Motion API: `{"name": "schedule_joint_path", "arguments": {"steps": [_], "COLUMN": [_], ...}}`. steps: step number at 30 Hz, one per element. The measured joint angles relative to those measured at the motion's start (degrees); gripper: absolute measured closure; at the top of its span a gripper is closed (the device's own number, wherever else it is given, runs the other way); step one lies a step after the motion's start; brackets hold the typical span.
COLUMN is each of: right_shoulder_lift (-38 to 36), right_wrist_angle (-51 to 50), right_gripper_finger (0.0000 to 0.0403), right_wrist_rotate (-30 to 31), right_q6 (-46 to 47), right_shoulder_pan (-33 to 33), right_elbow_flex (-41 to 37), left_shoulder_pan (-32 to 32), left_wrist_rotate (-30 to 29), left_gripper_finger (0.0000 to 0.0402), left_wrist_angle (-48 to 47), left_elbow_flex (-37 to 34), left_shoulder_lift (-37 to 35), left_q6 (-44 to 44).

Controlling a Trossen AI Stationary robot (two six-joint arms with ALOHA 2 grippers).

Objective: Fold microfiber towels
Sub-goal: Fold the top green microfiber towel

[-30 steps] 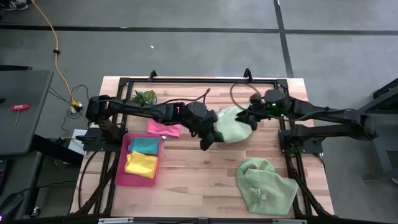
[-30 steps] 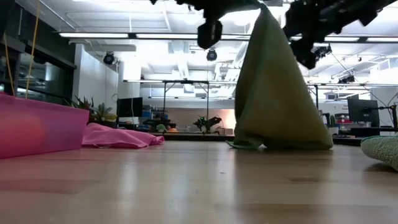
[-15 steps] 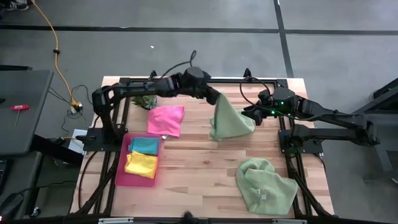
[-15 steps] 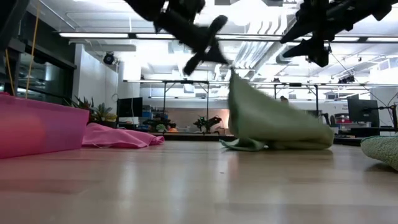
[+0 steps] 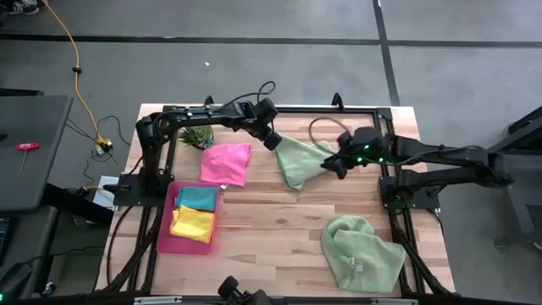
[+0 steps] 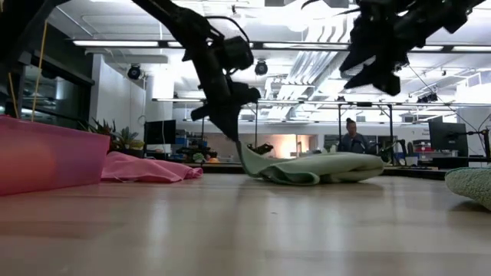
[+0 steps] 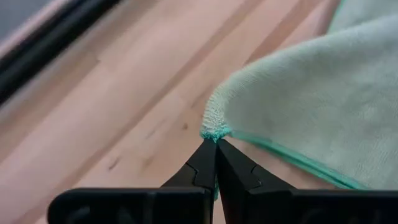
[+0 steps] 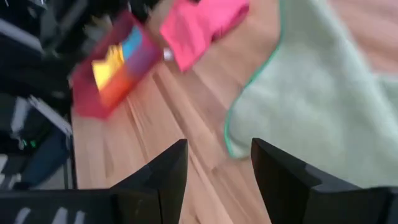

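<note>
A pale green microfiber towel [image 5: 303, 159] lies crumpled low on the table's far middle, and my left gripper [image 5: 276, 142] is shut on its left corner. My right gripper [image 5: 333, 168] hovers open above the towel's right part [image 8: 311, 106] and touches nothing. A hot pink towel [image 5: 225, 163] lies flat to the left. Teal [image 5: 196, 198] and yellow [image 5: 193, 224] towels lie folded in a pink tray [image 5: 166, 229]. A second pale green towel [image 5: 362, 252] lies bunched at the near right. My left gripper pinches the towel's corner [image 7: 213, 129], where the teal-stitched hem ends, between its two shut fingertips. The fingers slant down from the table's far left. The corner is held a little above the wood while the rest of the towel [image 6: 322, 169] lies on the table, slack.
A small spiky plant [image 5: 196, 134] stands at the far left behind the pink towel. Black frame rails [image 5: 254, 110] run along the table's far edge and sides. Bare wood [image 5: 271, 237] lies in the near middle. In the low view a person [image 6: 351, 138] sits far off in the room.
My left gripper has swung toward the table's far edge and left, then sunk and tipped steeply downward, keeping hold of the towel's corner. The towel, which hung as a tall peak, has dropped and now lies low along the table.
</note>
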Motion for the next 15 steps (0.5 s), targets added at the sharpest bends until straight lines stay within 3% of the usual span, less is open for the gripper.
{"name": "schedule_joint_path", "arguments": {"steps": [7, 15], "right_shoulder_lift": [12.5, 25.4], "right_wrist_angle": [3.5, 9.5], "right_gripper_finger": [0.0233, 0.0233], "right_wrist_rotate": [0.5, 8.1], "right_q6": [-3.6, -4.8], "right_shoulder_pan": [6.6, 11.8], "right_elbow_flex": [0.0, 0.0], "left_shoulder_pan": [-1.4, -1.9], "left_wrist_rotate": [2.9, 2.6], "left_gripper_finger": [0.0401, 0.0401], "left_wrist_angle": [-2.1, -2.6], "left_elbow_flex": [0.0, 0.0], "left_shoulder_lift": [2.9, 3.5], "left_q6": [4.2, 4.8]}}
